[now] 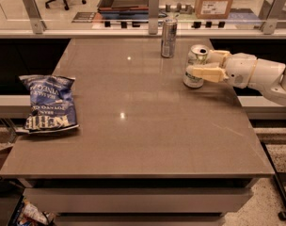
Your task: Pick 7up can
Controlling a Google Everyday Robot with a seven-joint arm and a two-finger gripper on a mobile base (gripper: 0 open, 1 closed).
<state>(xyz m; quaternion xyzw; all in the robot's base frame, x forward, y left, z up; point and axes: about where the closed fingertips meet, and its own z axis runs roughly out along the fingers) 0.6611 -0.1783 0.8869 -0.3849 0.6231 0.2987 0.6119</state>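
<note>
The 7up can, short and white with green lettering and a silver top, stands upright on the brown table at its far right. My gripper reaches in from the right at can height. Its cream fingers sit on either side of the can: the near one lies across the can's body, and the far one shows behind its top. The gripper is closing on the can, whose base rests on the table.
A taller, slimmer silver can stands at the far edge, left of the 7up can. A blue chip bag lies flat at the table's left. A railing with posts runs behind the table.
</note>
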